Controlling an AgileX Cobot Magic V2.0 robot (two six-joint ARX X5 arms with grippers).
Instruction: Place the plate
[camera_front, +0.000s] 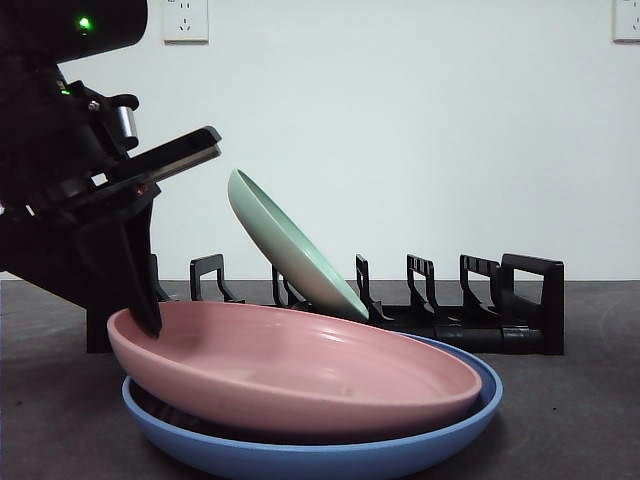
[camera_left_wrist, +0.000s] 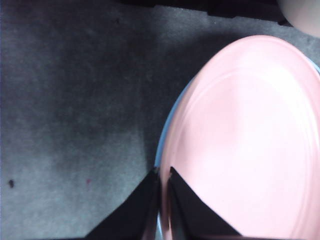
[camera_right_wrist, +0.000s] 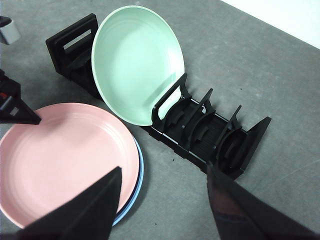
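A pink plate (camera_front: 300, 375) lies stacked on a blue plate (camera_front: 330, 455) at the table's front. My left gripper (camera_front: 148, 318) comes down from the upper left and is shut on the pink plate's left rim. In the left wrist view the jaws (camera_left_wrist: 162, 200) pinch the pink plate (camera_left_wrist: 250, 140) at its edge, with a sliver of blue plate (camera_left_wrist: 161, 145) beneath. A green plate (camera_front: 290, 245) leans in the black rack (camera_front: 480, 320) behind. My right gripper (camera_right_wrist: 165, 200) hangs open high above the pink plate (camera_right_wrist: 65, 160), the green plate (camera_right_wrist: 135, 60) and the rack (camera_right_wrist: 210, 135).
The rack has several free slots to the right of the green plate. Two wall sockets (camera_front: 185, 18) sit high on the white wall. A dark grey mat (camera_right_wrist: 280, 90) covers the table around the rack.
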